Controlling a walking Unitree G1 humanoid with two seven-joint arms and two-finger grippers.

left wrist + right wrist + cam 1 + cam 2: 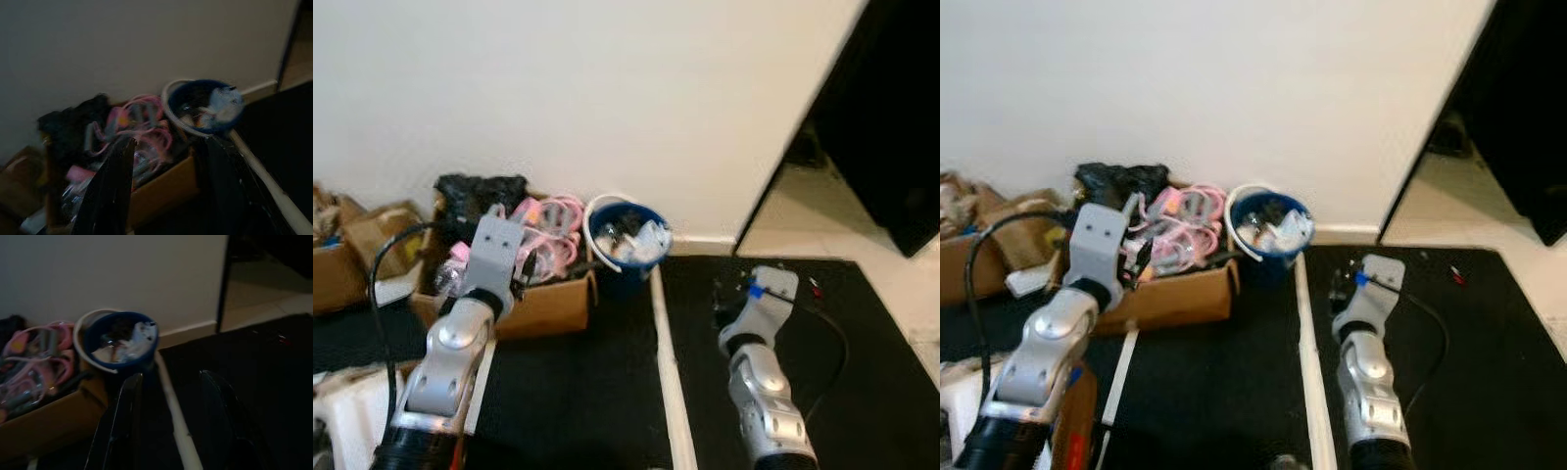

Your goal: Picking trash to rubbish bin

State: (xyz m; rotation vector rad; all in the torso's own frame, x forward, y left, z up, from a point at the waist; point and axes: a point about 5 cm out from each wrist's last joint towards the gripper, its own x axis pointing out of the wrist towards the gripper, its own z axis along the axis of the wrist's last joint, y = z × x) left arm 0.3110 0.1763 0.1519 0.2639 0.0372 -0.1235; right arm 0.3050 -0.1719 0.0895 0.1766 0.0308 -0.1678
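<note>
Against the far wall, you have the blue rubbish bin [626, 238] standing on the black mat [578, 392], already holding crumpled white and dark trash [641, 240]. The bin's white handle hangs at its left side. Just left of the bin sits a cardboard box [543, 304] stuffed with pink plastic items [553, 230] and a black bag [475, 191]; more brown boxes [347, 255] lie further left.

Your left gripper [166, 181] is raised over the near right edge of that cardboard box, pointing toward the bin; its two black fingers [110, 191] stand apart with nothing between them. Your right gripper [168, 416] hovers over the black mat to the right of the bin, beyond a white strip [664, 362] that runs from near to far across the floor. Its fingers [120, 426] are likewise spread and empty.

Small red and dark bits [815, 286] lie on the mat at far right, though they are too small and blurred to identify. A dark doorway [881, 127] opens on the right.
</note>
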